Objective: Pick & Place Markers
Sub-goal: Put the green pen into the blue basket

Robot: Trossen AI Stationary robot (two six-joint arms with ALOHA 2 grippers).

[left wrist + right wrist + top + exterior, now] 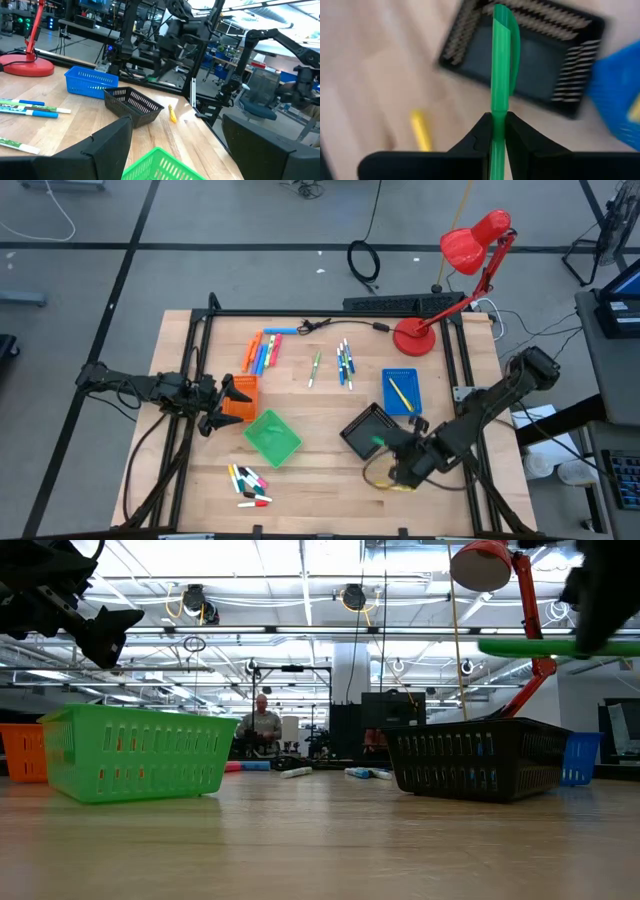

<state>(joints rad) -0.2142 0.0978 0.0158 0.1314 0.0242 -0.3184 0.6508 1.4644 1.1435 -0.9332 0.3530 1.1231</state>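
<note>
Above black tray [530, 55], right pincer [498, 122] clamping green marker [501, 60], no legible writing

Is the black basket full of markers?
No, the black basket looks empty inside, with the green marker in the right gripper held above it.

We are in a big robot lab or workshop; past the wooden table [330, 480] we see a wide room with long ceiling lights [300, 632] and bare pipes at the top of the low view; a person [262, 723] sits at a desk in the middle of that view; dark screens [392, 710] stand just to the right; a red lamp [470, 242] stands at the upper right of the high view; cables [362, 260] lie on the grey floor [250, 220].
</note>
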